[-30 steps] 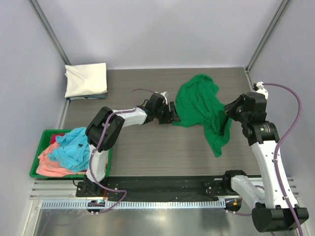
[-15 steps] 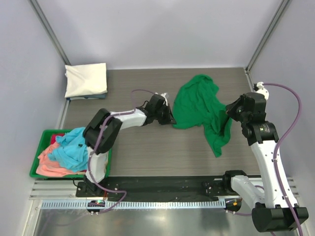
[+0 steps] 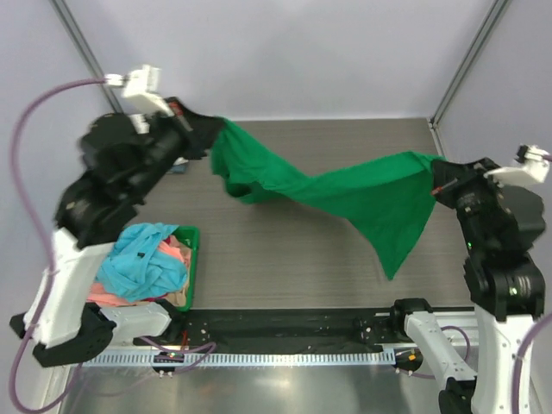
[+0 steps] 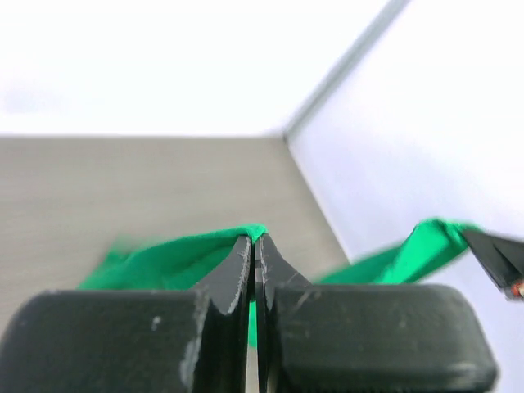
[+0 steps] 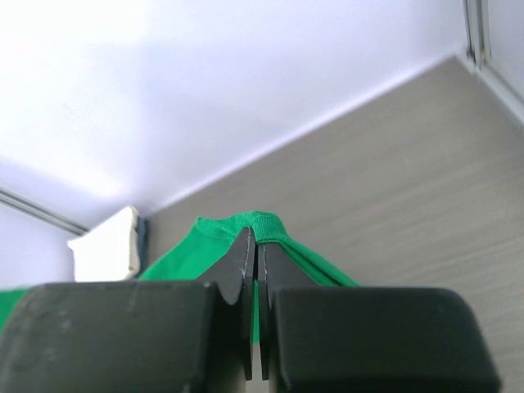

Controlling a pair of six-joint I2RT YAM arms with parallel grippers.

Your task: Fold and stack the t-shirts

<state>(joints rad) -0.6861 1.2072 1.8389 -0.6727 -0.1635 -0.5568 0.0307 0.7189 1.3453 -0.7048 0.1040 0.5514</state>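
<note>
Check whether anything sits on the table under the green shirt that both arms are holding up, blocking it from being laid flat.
Nothing visible does. The green shirt hangs stretched between the left gripper and right gripper, and the table seen beneath it is bare.

Green bin mostly beneath heaped shirts

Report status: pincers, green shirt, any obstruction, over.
Left pincer shut on green t-shirt. Right pincer shut on its other end. Shirt stretched between them, one corner hanging. Bin at left, apart from it.
</note>
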